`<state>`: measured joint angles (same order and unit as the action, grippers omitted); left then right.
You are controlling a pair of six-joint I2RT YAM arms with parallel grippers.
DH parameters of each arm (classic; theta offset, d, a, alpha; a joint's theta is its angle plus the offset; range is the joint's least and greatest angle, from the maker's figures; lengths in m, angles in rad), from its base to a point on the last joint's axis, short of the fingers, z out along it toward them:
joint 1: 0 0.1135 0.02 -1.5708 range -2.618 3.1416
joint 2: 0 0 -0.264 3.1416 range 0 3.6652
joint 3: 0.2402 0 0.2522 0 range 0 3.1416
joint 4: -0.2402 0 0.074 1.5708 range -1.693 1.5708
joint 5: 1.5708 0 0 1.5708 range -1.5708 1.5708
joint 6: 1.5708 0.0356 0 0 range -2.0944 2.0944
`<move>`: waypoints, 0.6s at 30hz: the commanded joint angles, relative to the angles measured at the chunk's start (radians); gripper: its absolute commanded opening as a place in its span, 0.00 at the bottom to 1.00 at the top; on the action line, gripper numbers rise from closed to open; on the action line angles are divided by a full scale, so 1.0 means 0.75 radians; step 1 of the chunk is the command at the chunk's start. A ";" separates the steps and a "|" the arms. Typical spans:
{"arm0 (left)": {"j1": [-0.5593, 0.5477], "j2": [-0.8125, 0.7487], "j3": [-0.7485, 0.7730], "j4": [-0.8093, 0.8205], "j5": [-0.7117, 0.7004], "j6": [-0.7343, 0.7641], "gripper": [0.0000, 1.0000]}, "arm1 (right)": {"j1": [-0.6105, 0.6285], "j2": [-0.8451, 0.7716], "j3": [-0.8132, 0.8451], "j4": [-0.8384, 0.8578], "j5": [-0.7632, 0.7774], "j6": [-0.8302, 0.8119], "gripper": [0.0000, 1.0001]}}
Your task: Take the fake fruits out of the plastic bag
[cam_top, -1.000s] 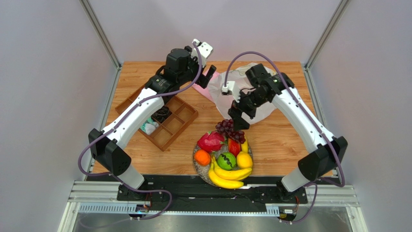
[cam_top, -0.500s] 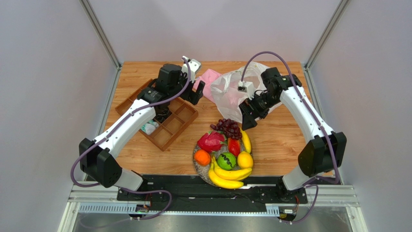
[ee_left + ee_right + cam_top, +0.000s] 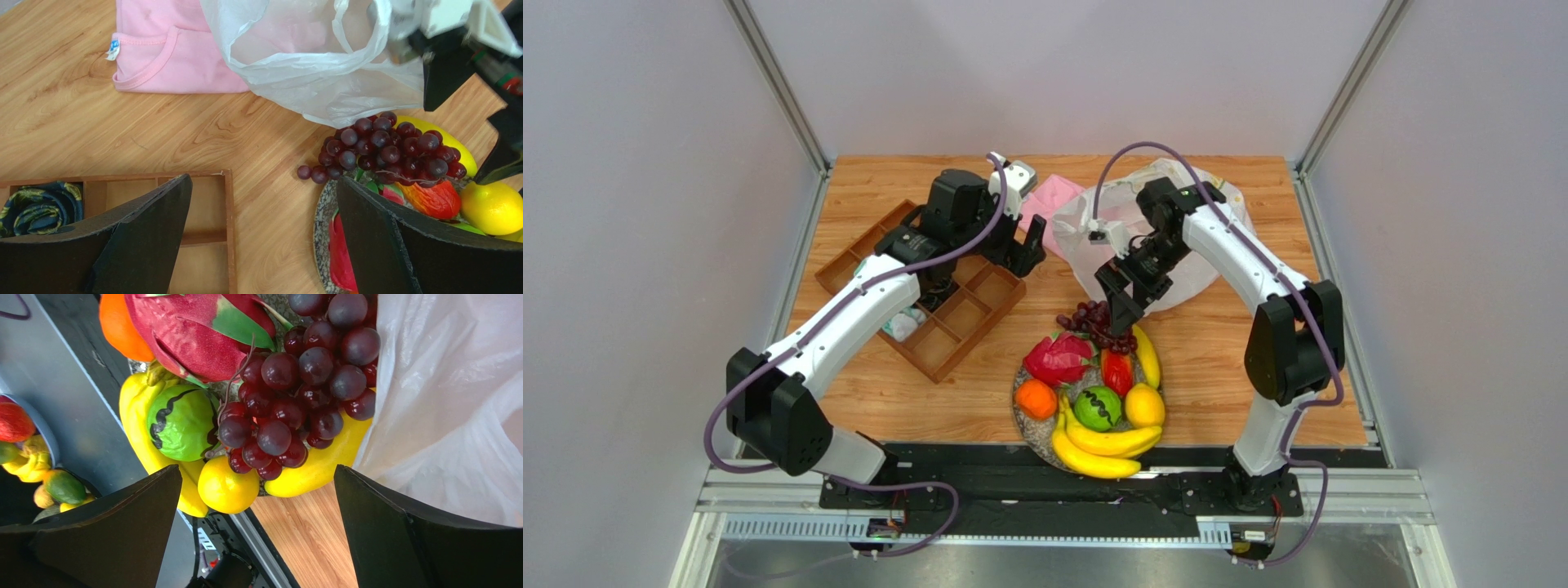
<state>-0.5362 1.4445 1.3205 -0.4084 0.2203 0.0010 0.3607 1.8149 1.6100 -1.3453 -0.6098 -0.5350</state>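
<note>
The right arm folds steeply up from its base and doubles back, so that the right gripper (image 3: 1120, 306) hangs just above the plate's (image 3: 1017, 419) far edge, jaws apart and holding nothing, directly over the grapes (image 3: 1091, 321). The left arm stretches long and low across the wooden tray (image 3: 952, 321), which lies to the left of the plate; the left gripper (image 3: 1026, 245) sits beyond the plate's far-left side, jaws also spread and empty. The fake fruits lie heaped on the plate, out of the plastic bag (image 3: 1195, 276), which is slumped on the bench (image 3: 1234, 355) just behind the plate, its near edge close to the grapes. Bare wood opens to the right of the plate; to its left the tray crowds in, and the plate's near rim meets the bench edge. The top view gives the whole heap – dragon fruit (image 3: 1058, 360), orange (image 3: 1036, 399), green fruit (image 3: 1097, 407), lemon (image 3: 1144, 404), bananas (image 3: 1093, 456), a red-orange piece (image 3: 1117, 371). The left wrist view shows the grapes spilling over the plate's rim towards the bag, the pink cloth (image 3: 172, 49) tucked partly under the bag, and a dark patterned roll (image 3: 40, 205) in one tray compartment. The right wrist view shows the grapes draped over a banana (image 3: 319, 465) beside the bag's wall.
</note>
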 commanded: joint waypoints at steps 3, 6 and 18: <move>-0.001 -0.026 0.015 0.039 0.019 -0.009 0.96 | 0.131 0.037 0.013 0.026 0.163 -0.001 0.96; -0.001 -0.020 0.019 0.045 0.015 -0.007 0.96 | 0.155 0.055 0.005 0.035 0.173 0.006 0.83; 0.001 0.013 0.053 0.050 -0.005 0.013 0.96 | 0.225 0.024 0.080 0.045 0.150 -0.070 0.25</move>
<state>-0.5362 1.4456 1.3209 -0.4042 0.2180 0.0013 0.4900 1.8637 1.6112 -1.3266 -0.4789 -0.5392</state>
